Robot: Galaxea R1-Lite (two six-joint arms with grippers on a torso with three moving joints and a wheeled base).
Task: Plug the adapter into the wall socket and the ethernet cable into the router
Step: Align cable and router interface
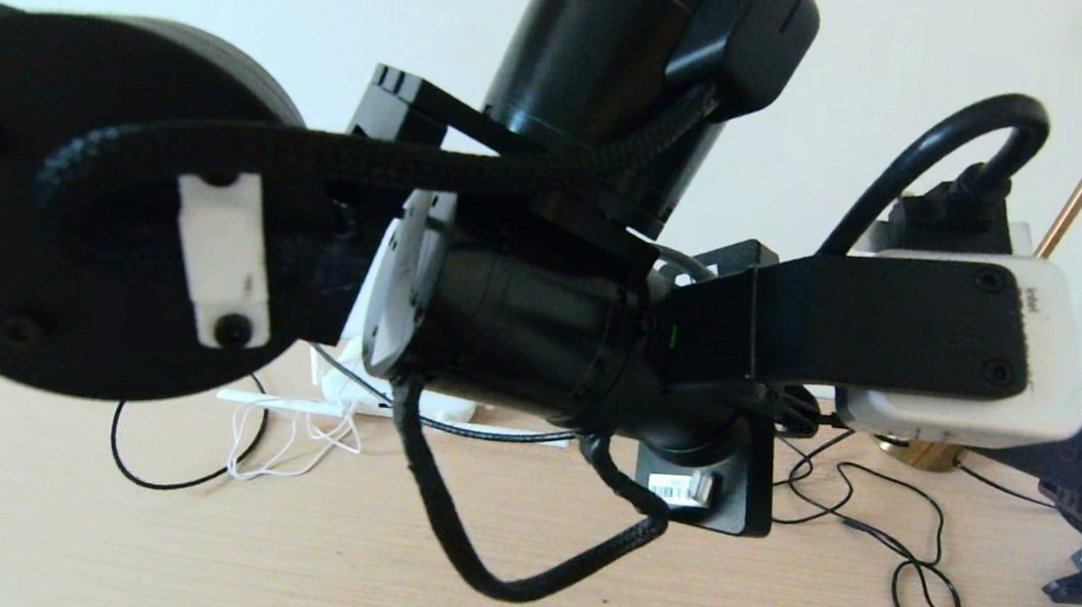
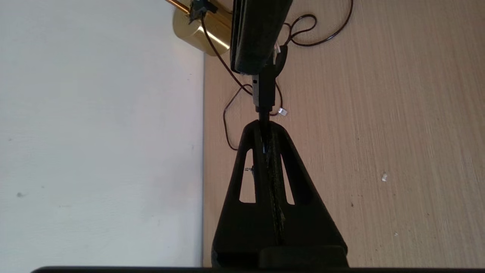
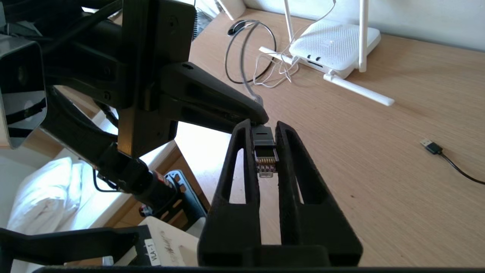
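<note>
The ethernet cable (image 3: 244, 72) runs up off the table into my left gripper (image 2: 264, 127), which is shut on it just behind its black connector (image 3: 264, 149). My right gripper (image 3: 264, 132) is shut on that connector, a finger pressing each side and the gold contacts facing the wrist camera. The two grippers meet tip to tip above the table; the right fingers (image 2: 254, 34) show in the left wrist view. The white router (image 3: 333, 45) lies on the table beyond, antennas spread. The adapter and the wall socket are out of view. My left arm (image 1: 108, 218) blocks most of the head view.
A thin white cord (image 3: 273, 64) lies tangled beside the router. On the wooden table (image 3: 379, 170) a thin black cable ends in a small plug (image 3: 430, 146). A brass lamp base (image 2: 197, 26) stands by the wall with thin black cable looped around it.
</note>
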